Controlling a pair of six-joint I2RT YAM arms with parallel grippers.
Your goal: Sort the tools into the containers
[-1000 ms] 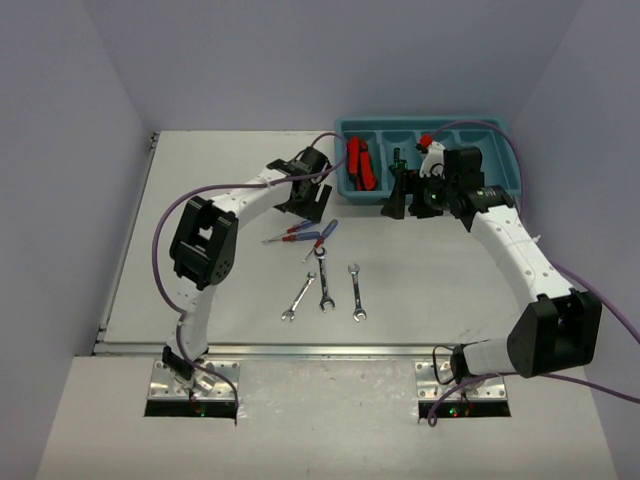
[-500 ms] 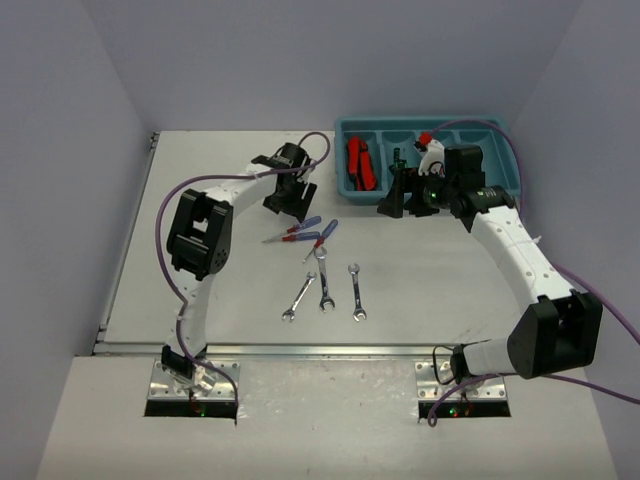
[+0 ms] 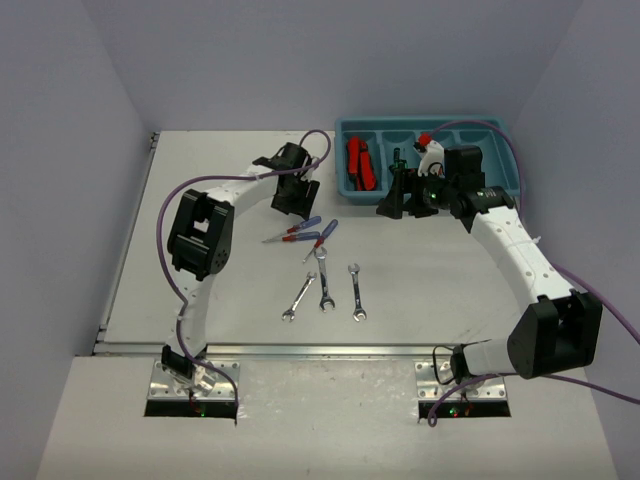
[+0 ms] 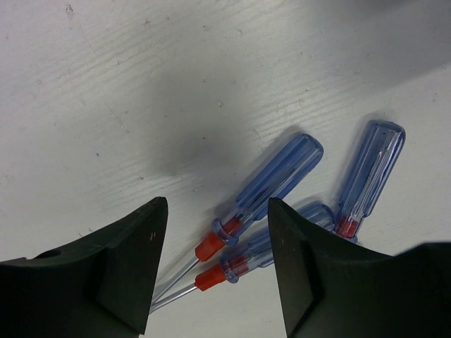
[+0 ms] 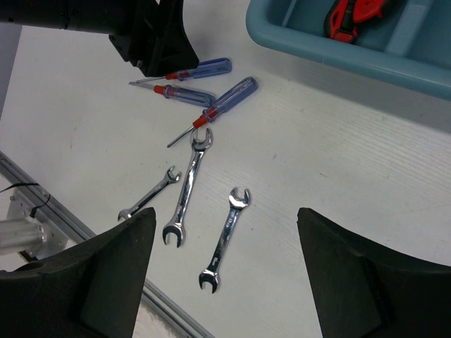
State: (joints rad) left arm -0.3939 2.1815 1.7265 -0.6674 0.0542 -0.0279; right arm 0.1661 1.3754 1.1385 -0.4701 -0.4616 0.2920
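Red knives (image 3: 358, 165) are in the tray (image 5: 317, 51); blue screwdrivers (image 4: 278, 176) and wrenches (image 5: 189, 184) lie on the bench (image 3: 200, 200), my left pincer (image 4: 215, 232) half-open astride one screwdriver, right pincer (image 5: 224, 218) wide, both empty.

Wrenches (image 3: 325, 287) just before the screwdrivers (image 3: 303, 233), tray (image 3: 380, 124) behind to the right, knives (image 3: 358, 162) in its leftmost compartment

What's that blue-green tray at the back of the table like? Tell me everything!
The tray is teal and looks like smooth plastic. It is a rectangle split into long side-by-side pockets with rounded ends. It lies flat at the far right of the table. Red-and-black folding knives lie in its leftmost pocket. Seen from above, the open right hand and its arm cover part of the middle pockets.
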